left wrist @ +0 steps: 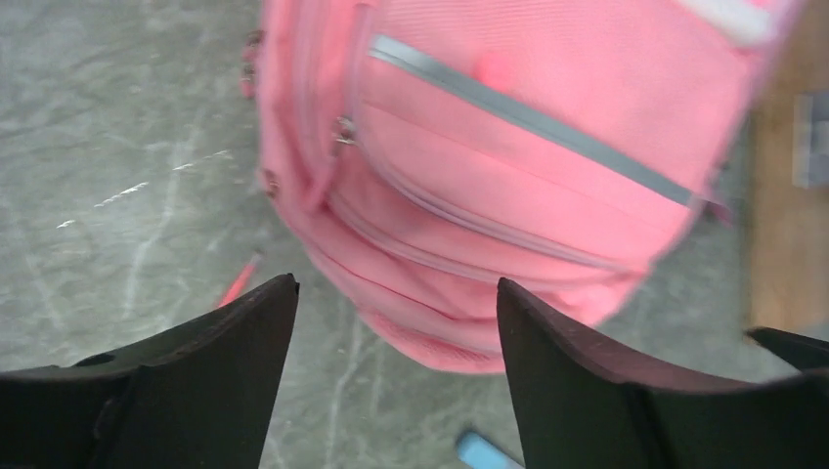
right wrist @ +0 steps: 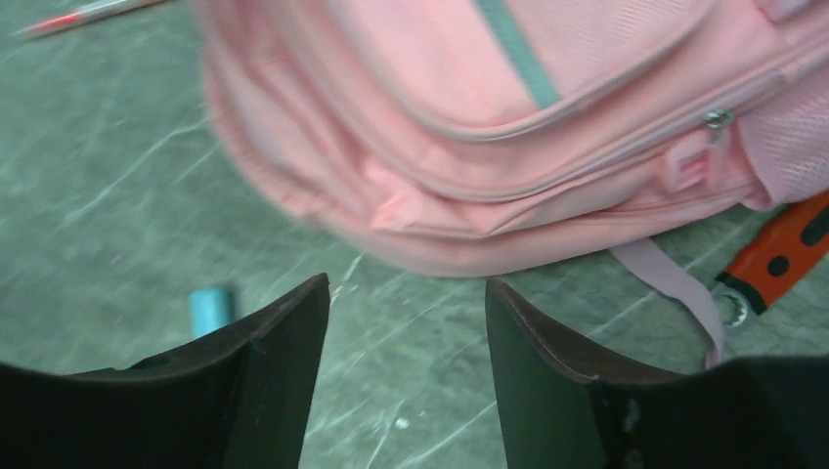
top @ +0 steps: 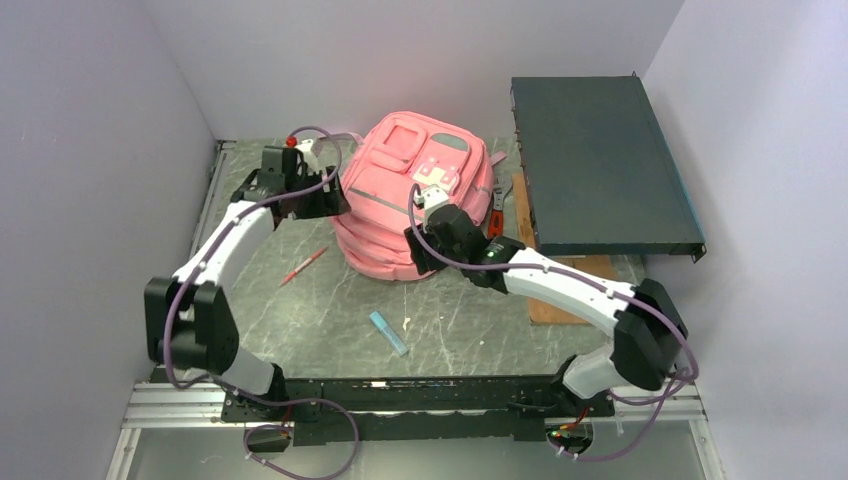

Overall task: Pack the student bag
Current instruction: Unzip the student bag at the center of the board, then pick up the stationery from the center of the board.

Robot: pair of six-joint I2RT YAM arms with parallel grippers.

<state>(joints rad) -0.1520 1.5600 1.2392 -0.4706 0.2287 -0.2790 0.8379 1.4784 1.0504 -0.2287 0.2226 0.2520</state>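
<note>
The grey-green marbled counter (top: 300,330) carries the large soft pink fabric backpack (top: 385,215) at its middle, front-up, pockets apparently zipped. It will likely handle limp and light, sagging if lifted (a zip pull or strap looks the surest hold). The left pincer (left wrist: 396,285) and right pincer (right wrist: 406,285) both hang open and empty close by it, a thin red pen (top: 303,266) lying nearby.

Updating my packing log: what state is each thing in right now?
bag: lying front up, visible pockets zipped shut
left pincer: open, empty
right pincer: open, empty
pen: loose on table, left of bag
blue stick: loose on table
orange tool: on table beside bag
dark case: shut
</note>
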